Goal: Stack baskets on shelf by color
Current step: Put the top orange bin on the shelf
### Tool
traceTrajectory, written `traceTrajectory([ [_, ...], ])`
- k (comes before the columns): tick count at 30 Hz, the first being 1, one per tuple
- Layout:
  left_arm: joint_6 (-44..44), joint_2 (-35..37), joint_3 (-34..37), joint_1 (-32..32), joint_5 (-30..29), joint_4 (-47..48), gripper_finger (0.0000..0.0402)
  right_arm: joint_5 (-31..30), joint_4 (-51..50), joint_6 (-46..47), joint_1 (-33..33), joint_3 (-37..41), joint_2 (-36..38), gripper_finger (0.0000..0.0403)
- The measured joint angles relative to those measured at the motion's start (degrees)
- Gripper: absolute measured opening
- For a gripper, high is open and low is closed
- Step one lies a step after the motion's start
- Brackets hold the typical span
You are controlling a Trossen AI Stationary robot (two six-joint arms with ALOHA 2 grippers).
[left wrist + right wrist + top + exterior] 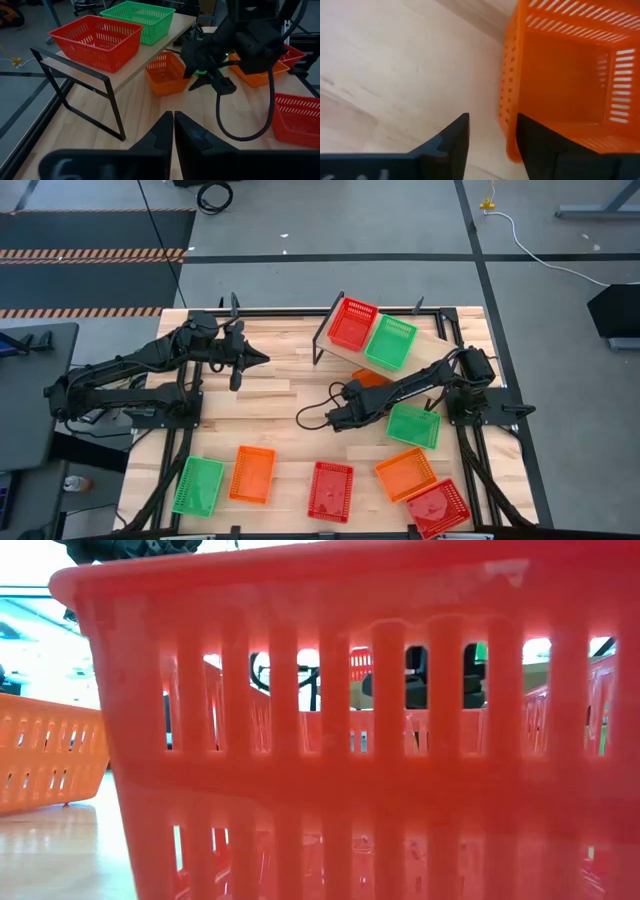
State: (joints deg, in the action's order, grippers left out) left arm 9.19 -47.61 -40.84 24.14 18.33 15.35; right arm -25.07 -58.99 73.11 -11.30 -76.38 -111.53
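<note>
Orange basket (560, 75) sits beside the shelf (425, 352), just ahead of my right gripper (492, 135), slightly parted and empty. Probably light, springy mesh; I'd pinch its thin rim.

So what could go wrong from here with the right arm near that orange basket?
1. The right gripper is open beside the orange basket, with one finger near its wall. It could nudge the basket rather than grip it.
2. That basket sits close under the shelf; lifting it might bump the board and shift the red basket and green basket on it.
3. The left gripper, shut, points that way; the arms could crowd each other.
</note>
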Motion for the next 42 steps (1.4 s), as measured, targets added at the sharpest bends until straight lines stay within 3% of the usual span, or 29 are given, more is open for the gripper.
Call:
traceTrajectory([
  [9,0.0,0.0,0.0,0.0,0.0,0.0,0.0019,6.1,0.5,-5.5,-1.6,-0.7,0.0,0.0048],
  [12,0.1,0.0,0.0,0.0,0.0,-0.1,0.0022,9.3,3.6,-11.7,-2.4,-0.7,0.1,0.0013],
  [17,0.1,0.0,0.0,0.0,0.0,-0.8,0.0024,11.7,7.7,-21.8,-4.4,-5.5,0.1,0.0026],
  [26,0.1,0.0,0.0,0.0,0.0,-1.0,0.0017,9.0,2.4,-36.1,-5.8,-23.7,0.1,0.0014],
  [34,0.0,0.0,0.0,0.0,0.0,-0.9,0.0022,2.5,-14.6,-40.2,-5.8,-39.1,0.1,0.0011],
  [42,0.0,0.0,0.0,0.0,0.0,-0.9,0.0017,-2.9,-31.4,-39.7,-5.0,-47.4,0.1,0.0015],
])
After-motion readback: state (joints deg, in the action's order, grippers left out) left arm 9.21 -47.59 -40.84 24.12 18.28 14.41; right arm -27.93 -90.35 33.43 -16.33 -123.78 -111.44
